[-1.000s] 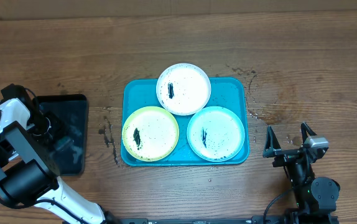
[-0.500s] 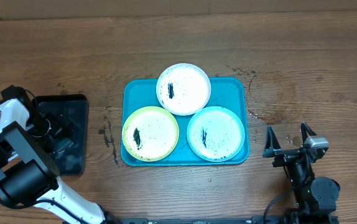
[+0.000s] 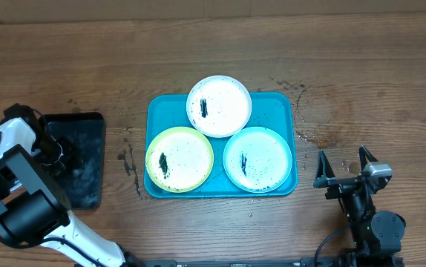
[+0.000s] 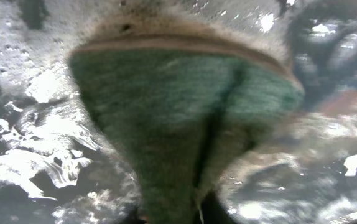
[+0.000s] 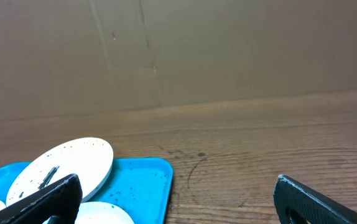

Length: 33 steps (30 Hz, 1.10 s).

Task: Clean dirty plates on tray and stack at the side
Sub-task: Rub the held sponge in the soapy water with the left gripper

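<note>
Well, tray (image 3: pixel 274 108) long axis runs L-R; R hand (image 3: pixel 341 153) spread, L hand (image 3: pixel 55 151) unclear.

**Your wooden table (image 3: pixel 369 59) carried two trays, set apart.**
You had the turquoise tray (image 3: pixel 278 107) lying flat near the table's centre, its long sides running from 9 to 3 o'clock. At 9 o'clock from it, the smaller black tray (image 3: pixel 90 130) lay flat on the wood, close to the table's 9 o'clock edge, with a strip of bare board between the two. You could see dark specks (image 3: pixel 130 159) dotting the wood just off the turquoise tray's 9 o'clock rim. More lay scattered off its 3 o'clock rim, with a faint ring mark (image 3: pixel 339 111) on the boards beyond.
</note>
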Available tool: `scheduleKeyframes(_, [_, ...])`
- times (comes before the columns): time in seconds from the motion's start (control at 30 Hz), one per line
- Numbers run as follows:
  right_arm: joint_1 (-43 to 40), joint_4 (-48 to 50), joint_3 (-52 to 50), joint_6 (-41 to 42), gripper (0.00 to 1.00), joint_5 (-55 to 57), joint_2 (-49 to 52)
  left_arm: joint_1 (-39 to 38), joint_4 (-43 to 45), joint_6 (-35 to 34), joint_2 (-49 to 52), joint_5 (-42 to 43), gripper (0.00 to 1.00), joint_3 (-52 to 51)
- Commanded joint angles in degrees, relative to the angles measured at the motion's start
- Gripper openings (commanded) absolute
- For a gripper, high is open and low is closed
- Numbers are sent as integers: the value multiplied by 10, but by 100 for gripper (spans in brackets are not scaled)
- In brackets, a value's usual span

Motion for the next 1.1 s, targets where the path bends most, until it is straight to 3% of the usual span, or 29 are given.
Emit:
scheduleKeyframes(0.0, [3,2,-6,-2,100,5,-4,-4,29,-2,31,-2,100,-18])
scheduleKeyframes(0.27, [3,2,-6,-2,100,5,-4,-4,130,-2,32,-19,98,-18])
scheduleKeyframes(0.37, [3,2,-6,-2,100,5,-4,-4,141,-2,31,-19,66,-18])
scheduleKeyframes(0.43, [3,2,-6,-2,100,5,-4,-4,143,-2,31,-19,28,-18])
scheduleKeyframes(0.47, [3,2,-6,-2,100,5,-4,-4,143,-2,32,-19,4,-18])
scheduleKeyframes(0.6, [3,2,-6,-2,100,5,-4,-4,136,-2,31,-18,4,-18])
scheduleKeyframes(0.63, [3,2,-6,-2,100,5,-4,-4,127,-2,32,-18,34,-18])
scheduleKeyframes(0.67, [3,2,-6,-2,100,5,-4,-4,118,-2,32,-17,85,-18])
scheduleKeyframes(0.7, [3,2,-6,-2,100,5,-4,-4,102,-2,31,-11,100,-18])
scheduleKeyframes(0.93, [3,2,-6,-2,100,5,-4,-4,18,-2,32,-9,100,-18])
scheduleKeyframes(1.0, [3,2,-6,-2,100,5,-4,-4,1,-2,31,-9,93,-18])
scheduleKeyframes(1.07, [3,2,-6,-2,100,5,-4,-4,-12,-2,31,-10,73,-18])
